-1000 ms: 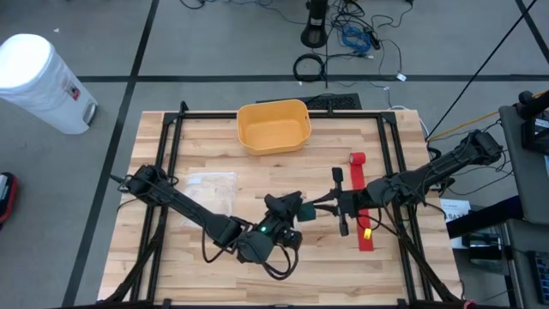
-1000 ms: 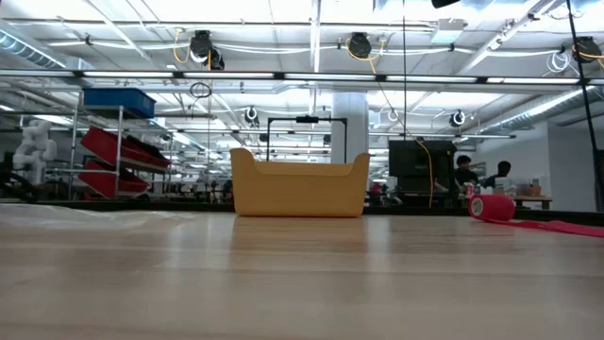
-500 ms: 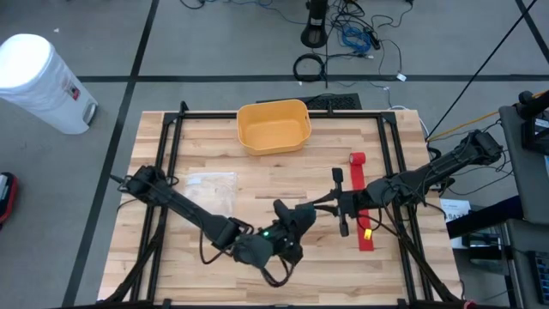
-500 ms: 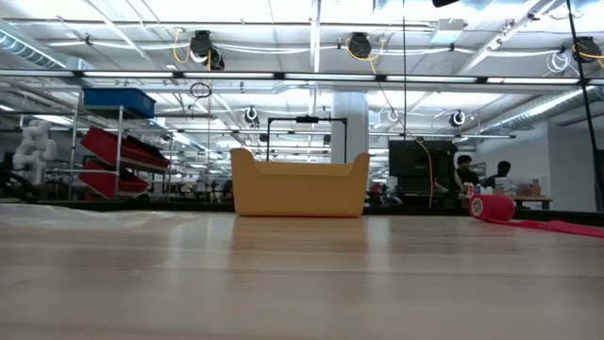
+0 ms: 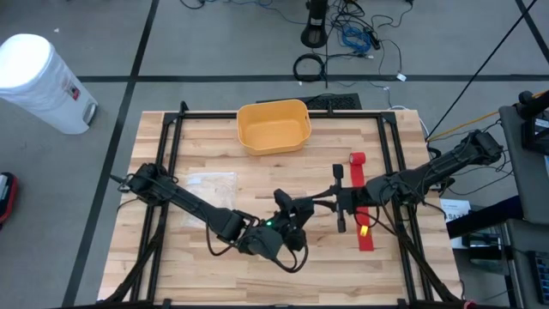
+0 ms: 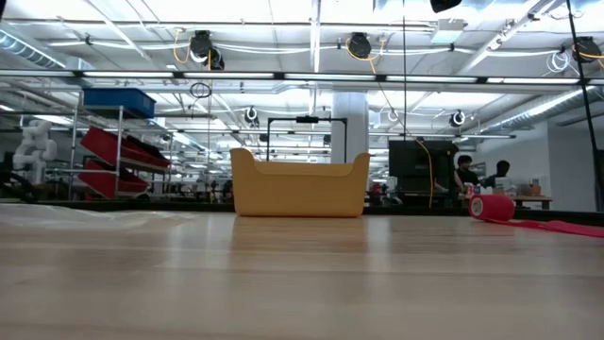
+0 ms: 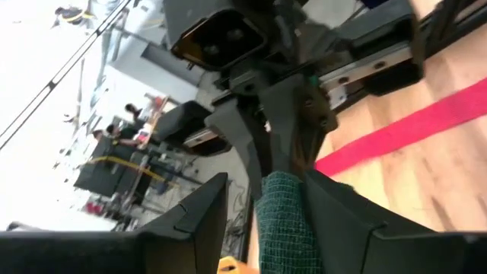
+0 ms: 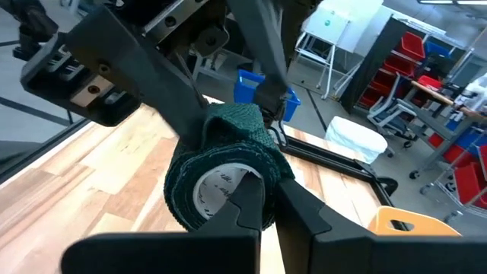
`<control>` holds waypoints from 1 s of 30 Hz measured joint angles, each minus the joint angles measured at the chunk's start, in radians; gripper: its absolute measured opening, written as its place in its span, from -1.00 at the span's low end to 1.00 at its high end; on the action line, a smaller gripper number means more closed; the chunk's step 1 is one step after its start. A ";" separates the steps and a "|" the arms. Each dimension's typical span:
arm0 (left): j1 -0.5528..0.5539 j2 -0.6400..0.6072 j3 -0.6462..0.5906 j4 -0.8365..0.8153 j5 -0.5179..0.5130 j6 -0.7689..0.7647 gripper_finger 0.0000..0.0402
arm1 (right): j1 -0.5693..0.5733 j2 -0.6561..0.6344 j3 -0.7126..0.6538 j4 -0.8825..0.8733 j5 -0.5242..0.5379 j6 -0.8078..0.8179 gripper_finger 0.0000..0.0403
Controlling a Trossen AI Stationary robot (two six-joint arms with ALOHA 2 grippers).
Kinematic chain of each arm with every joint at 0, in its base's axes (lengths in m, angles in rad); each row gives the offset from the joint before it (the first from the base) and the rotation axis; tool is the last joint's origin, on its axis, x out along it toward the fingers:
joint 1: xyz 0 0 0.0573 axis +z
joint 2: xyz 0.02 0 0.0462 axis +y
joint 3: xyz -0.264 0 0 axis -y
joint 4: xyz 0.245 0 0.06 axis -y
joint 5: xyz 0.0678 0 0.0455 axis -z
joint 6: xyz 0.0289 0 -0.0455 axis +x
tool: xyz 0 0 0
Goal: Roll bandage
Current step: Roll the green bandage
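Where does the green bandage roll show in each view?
High view: between the two grippers near table centre, mostly hidden by them.
Low view: not in it.
Left wrist view: green roll edge-on between the left fingers.
Right wrist view: green roll, core facing the camera, pinched by the right fingers.
Shared landmark: yellow bin.

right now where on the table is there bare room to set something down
Bare wood runs along the table front edge left of the left gripper, and between the bin and the red bandage. Crowded: mid-table, where both grippers meet on the green roll, right gripper beside it.
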 joint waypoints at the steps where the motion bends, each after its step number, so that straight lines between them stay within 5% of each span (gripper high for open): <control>1: 0.000 0.000 0.000 0.001 -0.016 -0.001 -0.13 | 0.000 0.000 0.000 0.000 0.003 0.000 -0.94; 18: -0.011 -0.009 0.045 -0.019 -0.146 -0.044 -0.13 | 0.006 0.001 0.000 0.002 -0.049 0.000 -0.94; 30: -0.043 -0.009 0.045 -0.039 0.021 -0.110 -0.13 | 0.004 0.001 0.000 0.002 -0.037 0.000 -0.94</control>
